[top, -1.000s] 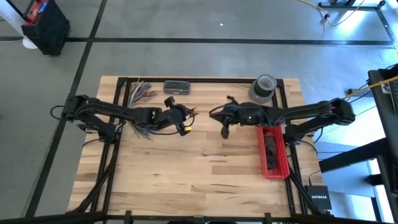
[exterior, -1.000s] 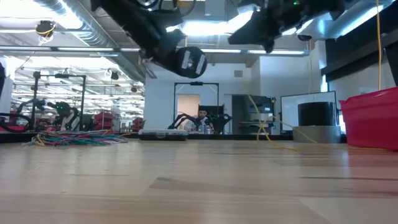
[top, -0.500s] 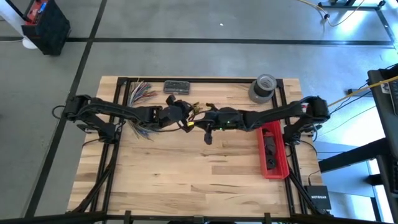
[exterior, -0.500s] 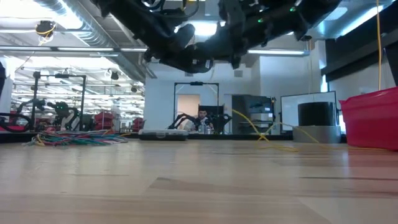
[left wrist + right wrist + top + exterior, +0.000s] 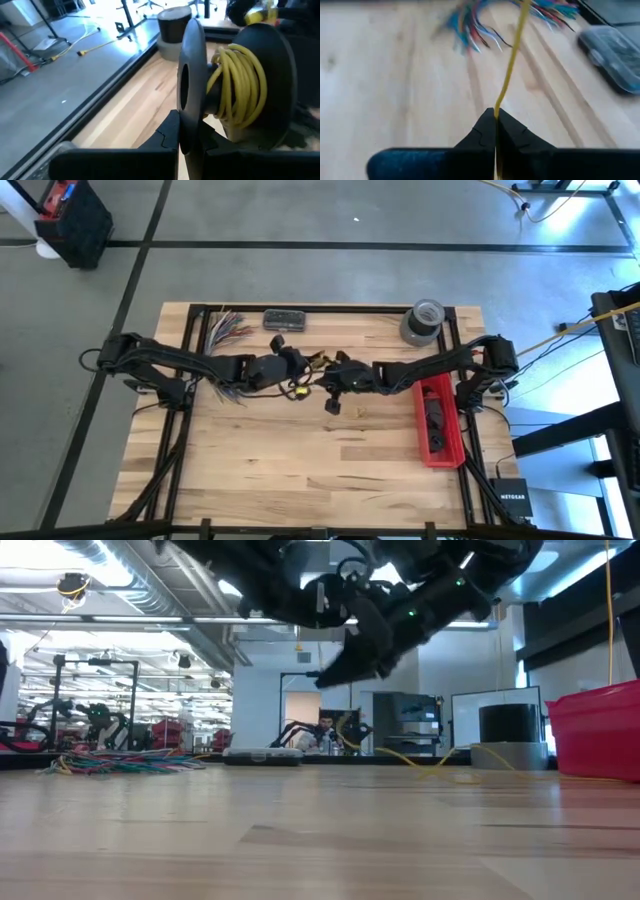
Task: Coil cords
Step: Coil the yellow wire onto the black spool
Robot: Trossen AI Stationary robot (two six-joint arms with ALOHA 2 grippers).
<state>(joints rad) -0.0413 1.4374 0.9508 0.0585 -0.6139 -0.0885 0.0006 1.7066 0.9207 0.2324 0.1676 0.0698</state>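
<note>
- Since earlier frame: right arm has swung in toward table centre; right gripper (image 5: 333,388) now sits just beside left gripper (image 5: 292,370), where before they were apart.
- Left gripper: fingers closed on a dark round plastic spool (image 5: 192,85), clamping its flange.
- Thin bright-yellow cord (image 5: 239,82) is wound in several loops round spool hub.
- Right gripper: fingers (image 5: 512,132) pinched shut on same yellow cord, which runs as a taut line from between the tips out over the wood.
- Both grippers held up off the light wooden butcher-block table (image 5: 300,460), mid-table, toward far side.
- Low view: more yellow cord trails down onto tabletop behind the arms.
- Bundle of multicoloured wires (image 5: 228,325) lies far left on table.
- Dark flat rectangular case (image 5: 285,319) at far edge, centre-left.
- Grey roll of tape (image 5: 422,320) far right.
- Red plastic bin (image 5: 438,422) on right side, dark items inside.
- Person seen in room beyond table, low view.
</note>
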